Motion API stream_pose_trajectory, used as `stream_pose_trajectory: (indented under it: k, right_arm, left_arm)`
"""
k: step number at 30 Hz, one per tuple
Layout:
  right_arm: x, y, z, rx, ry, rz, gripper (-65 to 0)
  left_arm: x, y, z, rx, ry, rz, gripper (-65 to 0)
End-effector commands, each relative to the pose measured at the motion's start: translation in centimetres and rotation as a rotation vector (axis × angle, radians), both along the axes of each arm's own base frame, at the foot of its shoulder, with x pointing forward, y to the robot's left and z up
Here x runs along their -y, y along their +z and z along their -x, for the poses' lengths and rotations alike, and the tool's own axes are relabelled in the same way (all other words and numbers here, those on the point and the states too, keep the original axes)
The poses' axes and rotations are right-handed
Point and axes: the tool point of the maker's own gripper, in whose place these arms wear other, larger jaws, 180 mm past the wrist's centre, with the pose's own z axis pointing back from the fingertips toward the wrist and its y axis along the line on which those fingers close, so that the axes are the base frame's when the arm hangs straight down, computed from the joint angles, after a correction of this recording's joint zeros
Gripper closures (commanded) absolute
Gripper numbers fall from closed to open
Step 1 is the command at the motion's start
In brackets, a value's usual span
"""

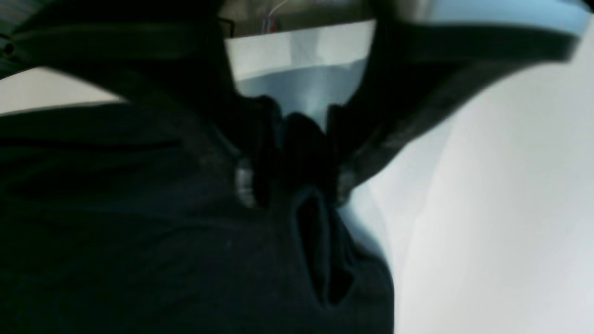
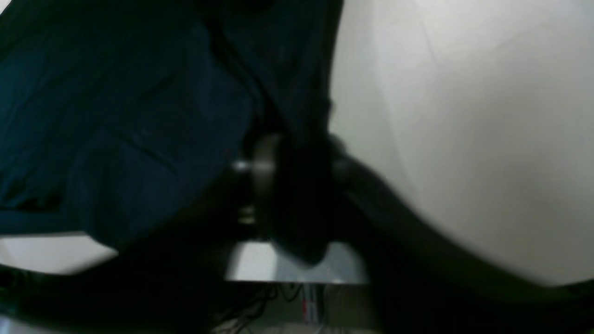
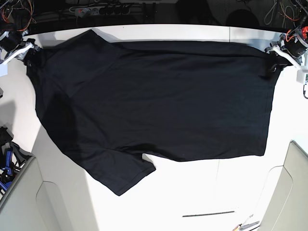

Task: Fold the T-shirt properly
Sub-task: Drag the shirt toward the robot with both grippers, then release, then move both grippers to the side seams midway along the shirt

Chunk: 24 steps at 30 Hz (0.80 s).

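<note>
The black T-shirt (image 3: 154, 96) lies spread across the white table (image 3: 192, 187), with one sleeve pointing toward the front left. Its far edge is loose between my two grippers. My left gripper (image 3: 274, 60) is opening at the shirt's far right corner. In the left wrist view the gripper (image 1: 294, 183) is opening around a bunch of black fabric (image 1: 116, 208). My right gripper (image 3: 32, 55) is starting to open at the far left corner by the other sleeve. In the right wrist view it (image 2: 301, 171) is starting to open around dark cloth (image 2: 116, 116). No tag shows.
Grey panels stand at the front left (image 3: 24, 202) and front right (image 3: 288, 192) corners. A thin dark rod (image 3: 208, 214) lies near the front edge. Cables and a power strip (image 3: 96, 8) run behind the table's far edge. Blue-handled tools (image 3: 7, 161) sit at the left.
</note>
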Motion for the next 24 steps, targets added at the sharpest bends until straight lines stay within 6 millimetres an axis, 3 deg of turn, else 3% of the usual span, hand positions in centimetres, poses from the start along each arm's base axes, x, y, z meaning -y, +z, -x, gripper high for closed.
stream_pose_trajectory:
  k: [1,3,10,18,21,24]
  right_arm:
    - [0.9,1.1,-0.6,0.04,-0.001,0.031,-25.7]
    - [1.5,1.5,-0.9,0.063,-0.021,0.049,-32.3]
    - [6.6,5.4,-2.5,0.195,-0.141,0.144,-32.5]
    - [10.9,12.8,-9.5,0.404,-0.204,0.295,-32.5]
    - [11.0,13.7,-12.5,0.439,-0.2,0.302,-32.6]
    - [10.3,13.0,-16.3,0.436,-0.161,0.274,-32.6]
  left_arm:
    - [-0.4,1.2,-0.6,0.04,-0.013,-0.018,-25.5]
    - [-0.6,2.0,-0.8,0.068,-0.034,-0.035,-25.5]
    - [-4.1,7.2,-1.4,0.215,0.049,-0.113,-25.5]
    - [-4.6,9.0,-2.3,0.314,0.072,-0.139,-25.6]
    - [-4.8,9.9,-3.6,0.364,0.074,-0.154,-25.6]
    - [-4.4,10.2,-5.5,0.385,0.051,-0.153,-25.6]
